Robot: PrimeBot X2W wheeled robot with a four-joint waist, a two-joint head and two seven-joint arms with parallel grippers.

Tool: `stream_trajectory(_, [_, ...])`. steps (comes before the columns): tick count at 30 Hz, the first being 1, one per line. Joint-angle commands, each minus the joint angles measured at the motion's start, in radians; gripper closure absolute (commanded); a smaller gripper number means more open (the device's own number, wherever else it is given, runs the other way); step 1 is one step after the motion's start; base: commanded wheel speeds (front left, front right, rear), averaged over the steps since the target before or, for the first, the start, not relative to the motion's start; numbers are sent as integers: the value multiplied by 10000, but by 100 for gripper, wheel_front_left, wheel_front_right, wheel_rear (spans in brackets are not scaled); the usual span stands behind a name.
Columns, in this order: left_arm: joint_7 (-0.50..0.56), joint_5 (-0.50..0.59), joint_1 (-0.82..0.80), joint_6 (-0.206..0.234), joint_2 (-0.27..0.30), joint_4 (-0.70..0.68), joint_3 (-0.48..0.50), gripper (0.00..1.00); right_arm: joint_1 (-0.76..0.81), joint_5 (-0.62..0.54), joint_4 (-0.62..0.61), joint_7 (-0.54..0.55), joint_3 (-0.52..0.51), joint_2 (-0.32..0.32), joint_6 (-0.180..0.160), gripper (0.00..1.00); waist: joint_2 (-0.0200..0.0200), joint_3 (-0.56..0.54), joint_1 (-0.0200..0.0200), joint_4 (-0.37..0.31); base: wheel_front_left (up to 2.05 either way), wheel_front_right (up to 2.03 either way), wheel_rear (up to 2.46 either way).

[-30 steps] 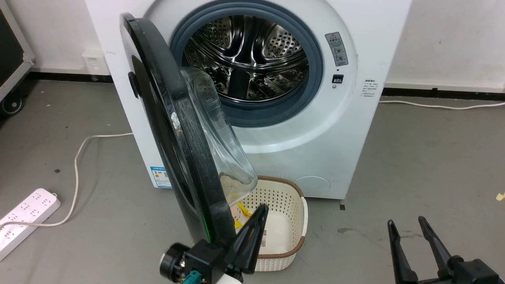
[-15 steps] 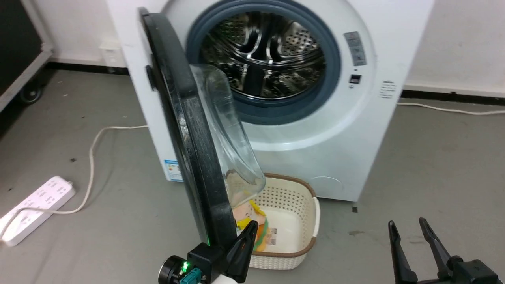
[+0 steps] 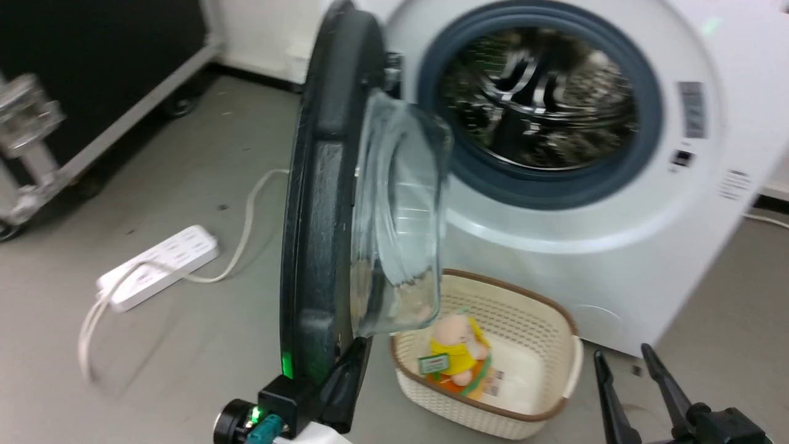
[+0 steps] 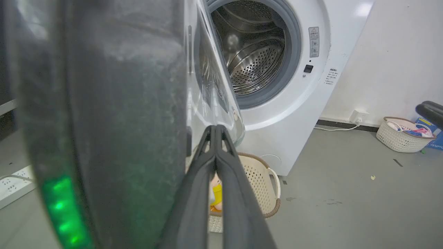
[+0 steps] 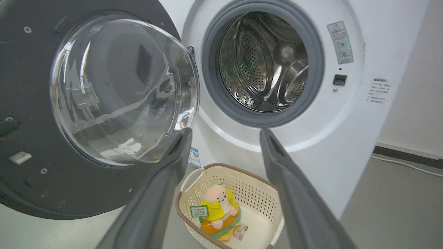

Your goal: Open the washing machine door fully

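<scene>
Here, the left end effector [image 4: 215, 129] is holding its two fingers pressed flat together with nothing between them; it is lying along the inner side of the washing machine door [image 4: 104, 103], close against the thick black rim, though actual contact cannot be told; the head view is placing it low at the door's bottom edge, beside a green light [image 3: 286, 364] glowing on the rim; the right end effector [image 5: 225, 132] is hanging well apart from the door, fingers spread wide and empty.

The door is standing swung out from the washing machine [image 3: 616, 246], nearly edge-on to the head camera, leaving the grey gasket and steel drum [image 5: 266, 62] exposed; the right wrist view is catching the door's dark inner face and clear glass bowl [image 5: 121, 86] almost face-on; below the bowl, a cream basket [image 5: 204, 235] is sitting on the floor against the machine, carrying a plush toy [image 5: 218, 211].

The blurred head view is adding a white power strip [image 3: 160, 265] on the floor left of the door; the left wrist view is adding a second basket [image 4: 401, 135] by the far wall.
</scene>
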Motion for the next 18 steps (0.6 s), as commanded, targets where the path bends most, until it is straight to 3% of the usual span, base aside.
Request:
stream_trajectory(1, [8,-109,68,100,58,-52,129,100,87,11,8,-45,65,35,8,0,0,47,0,805,0,0,0])
stream_trajectory(9, [-19,-456,-450,349,256,193,799,100,-42,-79,53,-45,244,35,8,0,0,472,0,1658,0,0,0])
stream_trajectory(18, [-221,-1180,-1913,513,1234,940,2466,100,-588,-706,74,-45,364,-142,8,0,0,2165,0,1594,0,0,0])
